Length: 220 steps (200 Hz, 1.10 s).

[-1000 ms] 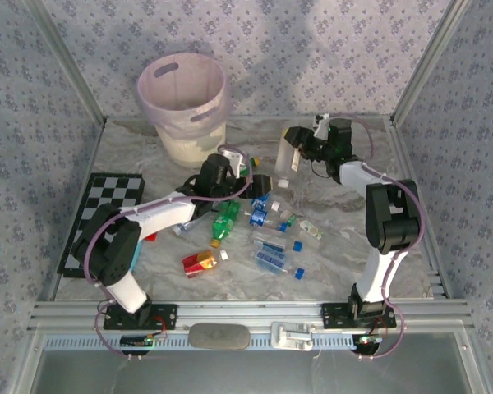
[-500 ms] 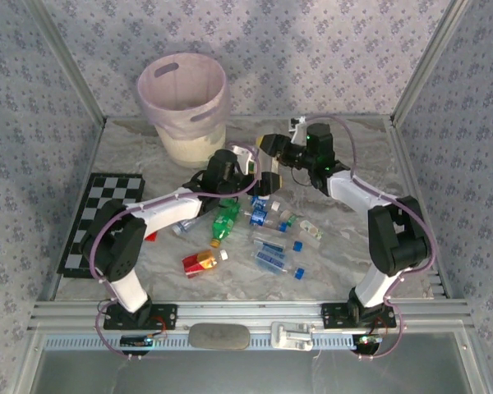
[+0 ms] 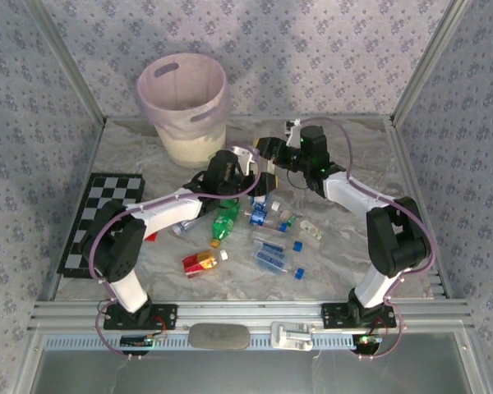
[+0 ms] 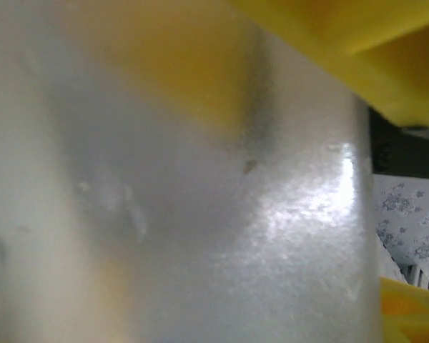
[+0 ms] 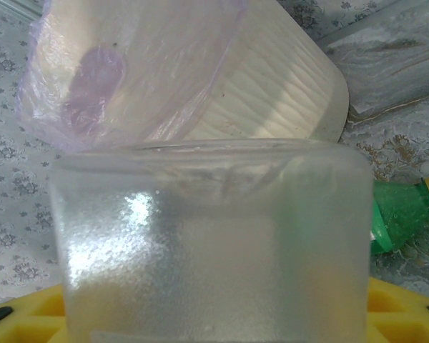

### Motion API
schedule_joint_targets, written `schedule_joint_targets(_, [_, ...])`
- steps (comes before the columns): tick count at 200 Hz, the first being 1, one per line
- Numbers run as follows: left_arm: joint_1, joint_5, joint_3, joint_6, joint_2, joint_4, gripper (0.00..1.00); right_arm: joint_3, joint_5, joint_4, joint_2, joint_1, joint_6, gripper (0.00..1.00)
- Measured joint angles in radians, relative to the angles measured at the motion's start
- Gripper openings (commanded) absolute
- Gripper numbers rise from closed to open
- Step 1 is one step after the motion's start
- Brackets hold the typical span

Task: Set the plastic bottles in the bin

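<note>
near edge: metal rail (image 3: 246,313) carrying both arm bases, nothing loose on it
mid tabletop (image 3: 345,238): plastic bottles (image 3: 269,253) lying scattered; red-and-yellow bottle (image 3: 201,261) nearest, green bottle (image 3: 224,220) and clear blue-capped ones just behind
left side: checkerboard (image 3: 99,215) flat by the wall, well apart from the pile
meeting point: left gripper (image 3: 261,180) and right gripper (image 3: 269,153) nose to nose over the far side of the pile, frosted bottle (image 5: 214,243) between them
left gripper: up against the frosted bottle in the wrist view, way too close and blurry, can't tell if clamped or loose
right gripper: bottle sitting between the yellow pads (image 5: 28,314), can't tell whether squeezing or slack
step: looks like a hand-off, probably toward the left arm since the bin sits on its side
next move: firm hold by one gripper before the other backs off, then lift and swing far-left over the rim
bin (image 3: 199,123): far left, upright, mouth open, near the left gripper
room: open tabletop between grippers and bin; cables (image 3: 329,119) looping close together; back wall (image 3: 312,49) just behind the bin, so little room to overshoot
</note>
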Motion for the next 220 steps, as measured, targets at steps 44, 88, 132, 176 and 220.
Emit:
schedule_joint_targets(44, [0.008, -0.047, -0.006, 0.017, -0.005, -0.014, 0.54, 0.003, -0.009, -0.031, 0.000, -0.014, 0.001, 0.85])
schedule_joint_targets(88, [0.022, -0.071, -0.006, 0.016, -0.005, -0.039, 0.54, 0.003, -0.046, -0.029, -0.035, -0.091, 0.026, 0.90])
schedule_joint_targets(132, [0.062, -0.088, -0.003, 0.053, -0.021, -0.093, 0.53, -0.018, -0.046, -0.010, -0.101, -0.167, 0.044, 0.95])
schedule_joint_targets(176, [0.109, -0.120, 0.163, 0.184, -0.041, -0.227, 0.52, -0.044, -0.018, -0.042, -0.115, -0.174, 0.019, 1.00])
schedule_joint_targets(220, [0.166, -0.150, 0.381, 0.316, -0.063, -0.295, 0.52, -0.051, 0.072, -0.154, -0.115, -0.145, -0.043, 1.00])
